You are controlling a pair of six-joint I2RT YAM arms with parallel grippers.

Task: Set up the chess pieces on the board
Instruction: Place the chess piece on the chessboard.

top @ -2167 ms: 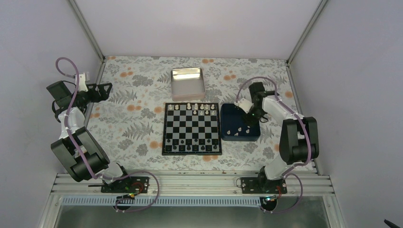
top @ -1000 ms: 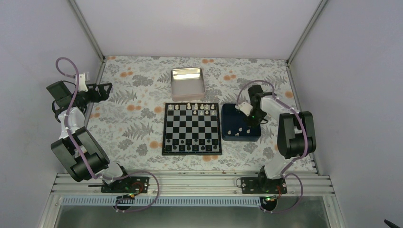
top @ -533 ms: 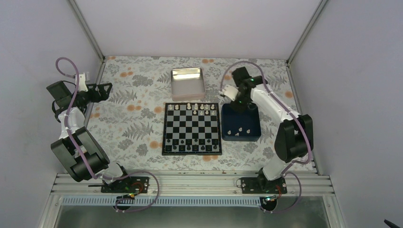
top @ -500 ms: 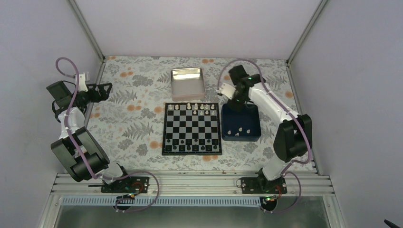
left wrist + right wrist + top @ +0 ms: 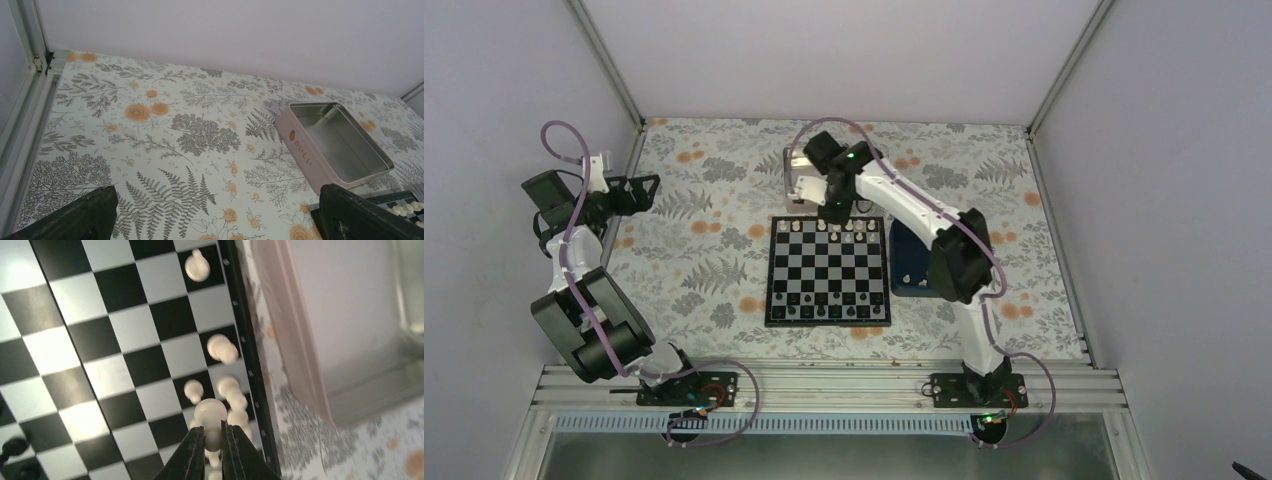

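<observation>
A row of dark pieces (image 5: 824, 313) stands along the near edge of the board (image 5: 828, 270) (too small in the overhead view to tell their kinds). The board lies flat near the middle of the table (image 5: 704, 260), its sides square with the table's edges. Just beside its right edge sits a dark blue tray (image 5: 900, 250), partly hidden under the right arm, with a few pale specks showing inside near its near-left corner.

The cream chess pieces (image 5: 222, 348) stand on the board's far rows, several of them crowded close together by the far edge. The right gripper (image 5: 213, 437) hangs over that far edge, its fingers pinched tight on one cream piece (image 5: 210, 412), whose rounded head shows just past the fingertips. Its foot is well clear of the squares.

Just beyond the board's far edge lies an open silver tin (image 5: 340, 145), pinkish on its outer wall. Well apart from it, near the table's left edge, the left gripper (image 5: 217, 200) hovers above the flowered cloth with its jaws spread wide, holding nothing.
</observation>
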